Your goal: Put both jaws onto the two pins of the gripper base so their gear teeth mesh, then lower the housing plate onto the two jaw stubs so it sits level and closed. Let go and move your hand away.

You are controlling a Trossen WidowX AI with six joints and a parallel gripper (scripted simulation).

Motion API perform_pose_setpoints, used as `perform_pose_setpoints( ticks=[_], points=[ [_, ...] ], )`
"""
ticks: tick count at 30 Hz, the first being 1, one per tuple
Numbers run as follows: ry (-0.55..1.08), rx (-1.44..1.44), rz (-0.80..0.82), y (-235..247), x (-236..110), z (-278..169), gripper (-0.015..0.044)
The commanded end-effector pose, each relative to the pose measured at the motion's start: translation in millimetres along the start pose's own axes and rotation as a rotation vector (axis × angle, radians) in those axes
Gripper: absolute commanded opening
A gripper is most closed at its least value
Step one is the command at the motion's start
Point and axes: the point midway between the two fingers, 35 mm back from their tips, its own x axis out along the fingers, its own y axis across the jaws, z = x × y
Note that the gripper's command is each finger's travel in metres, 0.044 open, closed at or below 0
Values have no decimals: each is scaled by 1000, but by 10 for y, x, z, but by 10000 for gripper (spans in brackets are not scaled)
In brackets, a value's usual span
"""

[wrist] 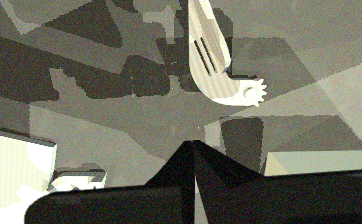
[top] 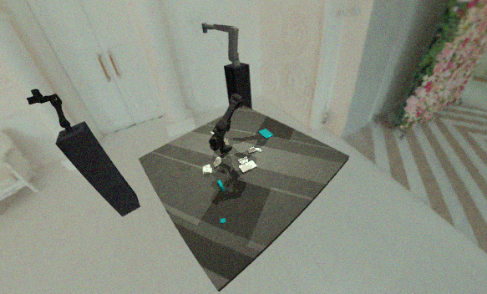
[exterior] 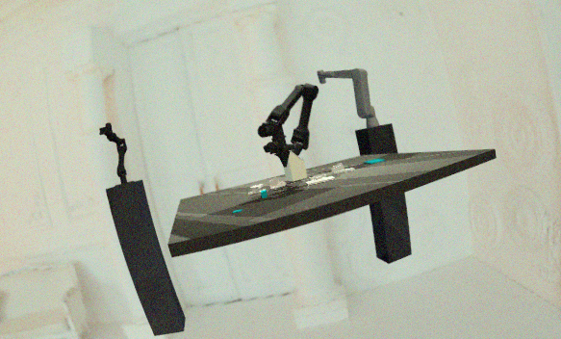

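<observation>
My gripper [top: 228, 150] [exterior: 285, 163] [wrist: 191, 148] is shut with its fingertips together and nothing between them, above the table. A pale jaw [top: 217, 161] [exterior: 277, 184] [wrist: 209, 82] lies flat ahead of the fingertips in the wrist view, its gear teeth toward the right. A second pale curved part [top: 255, 149] [exterior: 338, 168], which looks like the other jaw, lies apart. A flat white plate [top: 247, 166] [exterior: 319, 180] [wrist: 12, 170] lies beside a small toothed white part [top: 243, 159] [wrist: 79, 180]. Another white piece [top: 207, 169] lies beyond the first jaw. Which is the gripper base or housing plate is unclear.
A cream block [exterior: 295, 169] [wrist: 327, 162] stands close beside my gripper. Cyan pieces [top: 266, 134] [top: 220, 185] [top: 222, 220] lie on the patterned table [top: 291, 184] [exterior: 442, 169]. Two other arms [top: 233, 42] [top: 59, 110] stand on dark pedestals off the table.
</observation>
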Motion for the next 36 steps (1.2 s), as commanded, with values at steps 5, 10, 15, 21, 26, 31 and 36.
perform_pose_setpoints(
  ticks=[5,10,15,21,26,31,36],
  points=[
    [-2,-3,-5,-8,-3,0,0],
    [0,0,0,0,0,0,131],
    [0,0,0,0,0,0,263],
    [0,0,0,0,0,0,420],
    [0,0,0,0,0,0,440],
    [0,0,0,0,0,0,440],
    [0,0,0,0,0,0,440]
  ],
)
